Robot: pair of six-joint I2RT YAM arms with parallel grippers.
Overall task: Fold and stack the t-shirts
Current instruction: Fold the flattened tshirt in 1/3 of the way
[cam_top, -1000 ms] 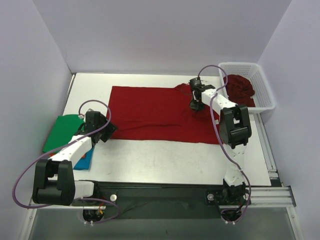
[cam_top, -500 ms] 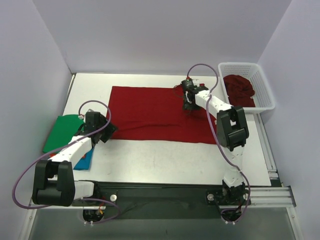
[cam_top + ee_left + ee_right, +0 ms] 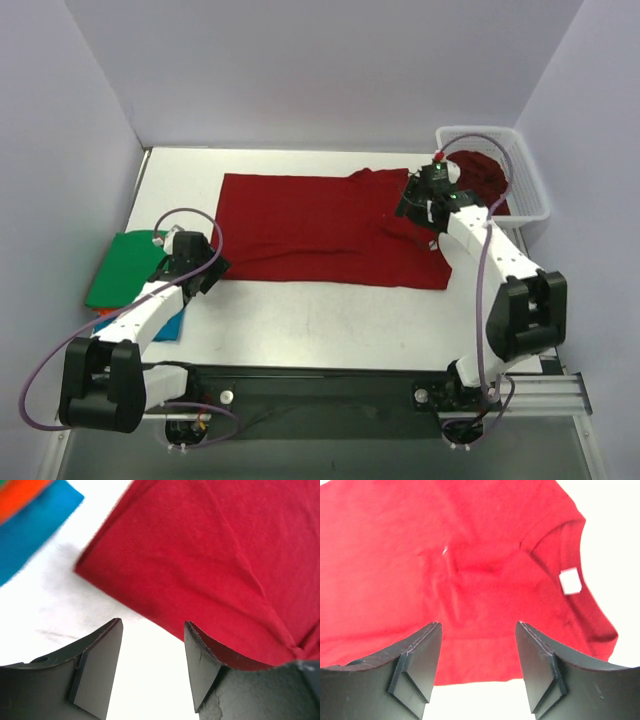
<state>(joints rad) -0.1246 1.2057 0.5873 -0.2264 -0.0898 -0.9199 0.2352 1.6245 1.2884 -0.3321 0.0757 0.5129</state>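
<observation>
A dark red t-shirt (image 3: pixel 310 228) lies spread flat across the middle of the table, its right end rumpled. My right gripper (image 3: pixel 410 205) hovers open over that right end. In the right wrist view (image 3: pixel 477 655) nothing sits between its fingers, and the collar with its white neck label (image 3: pixel 570 581) lies just beyond. My left gripper (image 3: pixel 210 266) stands open at the shirt's near left corner. In the left wrist view (image 3: pixel 152 650) it is over bare table beside the red hem (image 3: pixel 210 555). Another dark red t-shirt (image 3: pixel 482 178) lies bunched in the basket.
A white mesh basket (image 3: pixel 478 130) stands at the back right. Folded green (image 3: pixel 125 262), blue (image 3: pixel 168 325) and orange (image 3: pixel 100 325) shirts lie stacked at the left edge; the blue (image 3: pixel 35 525) and orange (image 3: pixel 20 495) ones show in the left wrist view. Grey walls enclose the table.
My right gripper has opened and let go of the red shirt, then drawn back to the right towards the basket. The left arm has shifted slightly nearer.
</observation>
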